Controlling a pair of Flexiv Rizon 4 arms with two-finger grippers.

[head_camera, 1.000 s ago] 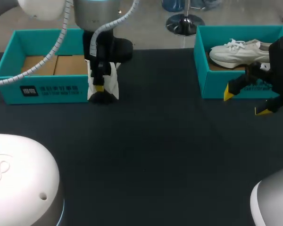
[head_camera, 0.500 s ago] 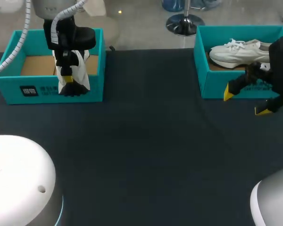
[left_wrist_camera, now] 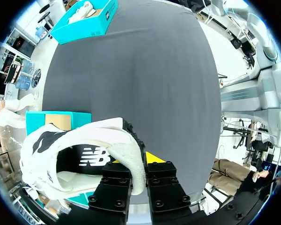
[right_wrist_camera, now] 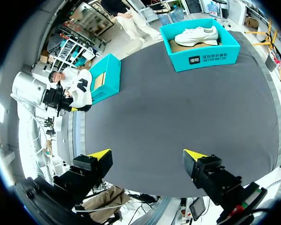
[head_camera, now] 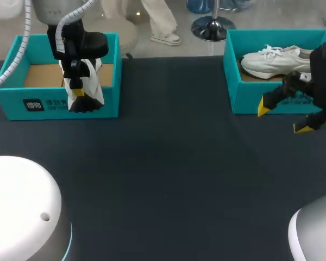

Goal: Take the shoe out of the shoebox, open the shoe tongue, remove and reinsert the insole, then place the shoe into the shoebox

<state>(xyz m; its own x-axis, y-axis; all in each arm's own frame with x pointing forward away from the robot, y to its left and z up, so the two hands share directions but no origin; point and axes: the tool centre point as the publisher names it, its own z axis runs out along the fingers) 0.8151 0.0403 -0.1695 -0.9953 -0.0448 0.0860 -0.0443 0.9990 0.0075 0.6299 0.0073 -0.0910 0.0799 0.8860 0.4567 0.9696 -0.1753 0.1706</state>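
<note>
our left gripper (left_wrist_camera: 139,161) clamps the shoe (left_wrist_camera: 79,140) by its rim — light, soft-walled, we judge, so grip there; right gripper (right_wrist_camera: 147,153) stands open.

The right arm (head_camera: 323,73) covers the heel of the white laced sneaker (head_camera: 269,58) and the right end of its teal cardboard shoebox (head_camera: 234,89) at the counter's far right corner. The white-and-black sneaker (left_wrist_camera: 84,154) hides most of one yellow tip of the left pincer (left_wrist_camera: 139,161).

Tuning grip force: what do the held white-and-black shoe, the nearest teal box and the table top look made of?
White-and-black shoe: seemingly matte fabric upper, pebbled foam-like sole. Teal shoebox: cardboard, plain brown inside, printed outside. Black table top: matte, glare-free; cloth or mat, unclear.
</note>
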